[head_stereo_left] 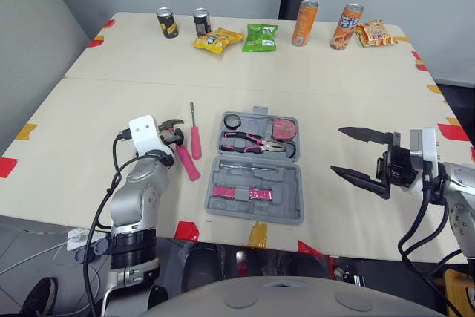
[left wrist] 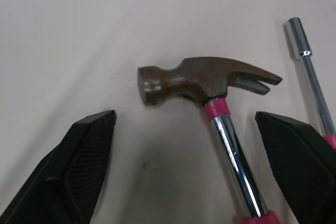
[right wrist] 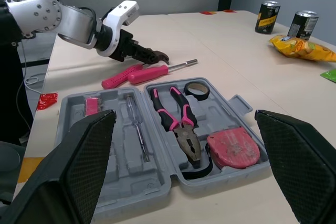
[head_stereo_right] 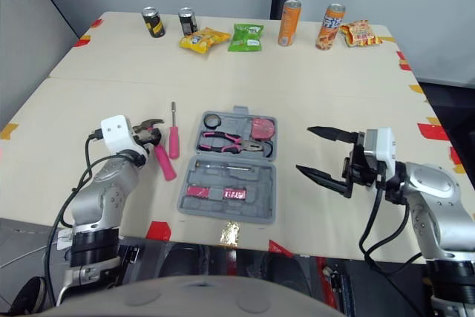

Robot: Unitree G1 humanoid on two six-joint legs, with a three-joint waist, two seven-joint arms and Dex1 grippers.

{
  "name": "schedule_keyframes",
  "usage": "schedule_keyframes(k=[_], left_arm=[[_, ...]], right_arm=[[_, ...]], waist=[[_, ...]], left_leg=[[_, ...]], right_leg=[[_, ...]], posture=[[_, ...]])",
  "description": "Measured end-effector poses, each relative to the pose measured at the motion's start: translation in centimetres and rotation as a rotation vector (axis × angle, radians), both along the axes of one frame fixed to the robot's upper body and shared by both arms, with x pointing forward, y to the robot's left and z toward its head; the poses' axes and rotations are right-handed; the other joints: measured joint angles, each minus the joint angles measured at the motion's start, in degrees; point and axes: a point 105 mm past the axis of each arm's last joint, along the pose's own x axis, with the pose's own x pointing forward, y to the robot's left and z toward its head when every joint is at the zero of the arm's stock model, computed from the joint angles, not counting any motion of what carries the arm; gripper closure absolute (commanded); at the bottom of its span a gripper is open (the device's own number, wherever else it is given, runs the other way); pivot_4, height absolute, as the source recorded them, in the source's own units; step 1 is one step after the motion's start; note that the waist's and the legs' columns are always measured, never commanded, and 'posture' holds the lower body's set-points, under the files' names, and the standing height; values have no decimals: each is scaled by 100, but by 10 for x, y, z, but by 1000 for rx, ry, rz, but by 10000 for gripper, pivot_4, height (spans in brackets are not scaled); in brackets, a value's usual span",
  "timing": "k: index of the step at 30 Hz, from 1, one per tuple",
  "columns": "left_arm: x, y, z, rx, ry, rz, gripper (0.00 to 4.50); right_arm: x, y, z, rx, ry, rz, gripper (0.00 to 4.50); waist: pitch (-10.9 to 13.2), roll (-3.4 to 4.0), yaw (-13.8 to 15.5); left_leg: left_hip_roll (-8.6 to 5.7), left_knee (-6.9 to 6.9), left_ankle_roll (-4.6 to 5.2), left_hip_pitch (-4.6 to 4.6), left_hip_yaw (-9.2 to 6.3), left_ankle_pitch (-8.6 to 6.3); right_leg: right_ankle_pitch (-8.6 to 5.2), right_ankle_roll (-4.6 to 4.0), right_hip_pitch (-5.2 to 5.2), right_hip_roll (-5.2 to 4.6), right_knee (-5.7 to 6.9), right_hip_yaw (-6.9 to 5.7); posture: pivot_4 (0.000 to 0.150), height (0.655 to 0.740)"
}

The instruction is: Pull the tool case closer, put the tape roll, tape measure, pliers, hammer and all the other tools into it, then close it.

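Head view: your open tool case (head_stereo_left: 254, 183) sits mid-table, with pliers (head_stereo_left: 256, 142), tape roll (head_stereo_left: 232, 120) and tape measure (head_stereo_left: 283, 128) in it. Right gripper (head_stereo_left: 338, 151) spread wide beside it, empty

Left wrist: left gripper (left wrist: 184, 118) released, straddling the hammer (left wrist: 210, 85) head, likely lining up a grasp

Right wrist: screwdriver (right wrist: 157, 71) just beside the hammer's handle, may crowd your pick

The tool case (head_stereo_left: 254, 206) was seen in plain grey. The pliers (head_stereo_left: 252, 141) were handled in pink and black; the tape measure (head_stereo_left: 283, 128) was coloured red and the tape roll (head_stereo_left: 231, 120) black. The hammer (left wrist: 205, 80) was shown with a dark brown head, a pink collar and a chrome shaft. The screwdriver (head_stereo_left: 196, 141) handle was coloured pink. At 12 o'clock on the beige table (head_stereo_left: 334, 87), a yellow bag (head_stereo_left: 218, 39) and a green bag (head_stereo_left: 260, 37) were seen.
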Motion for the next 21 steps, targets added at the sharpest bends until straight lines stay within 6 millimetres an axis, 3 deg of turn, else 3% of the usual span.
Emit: schedule_keyframes(k=[8,21], left_arm=[[12,-15,-1,-14,-1,-9,28549],[14,-21,-2,-4,4,-23,28549]], right_arm=[[0,-3,-4,-11,-9,-11,0],[-2,-8,-10,-17,-3,-23,0]], waist=[[-2,2,79],[-8,12,106]], left_leg=[[-5,10,-1,-14,-9,-1],[-13,19,-1,-40,-36,-1]], right_leg=[[3,6,0,-3,-3,-1],[5,9,-2,-6,-9,-15]], posture=[[1500,7385],[1500,7385]])
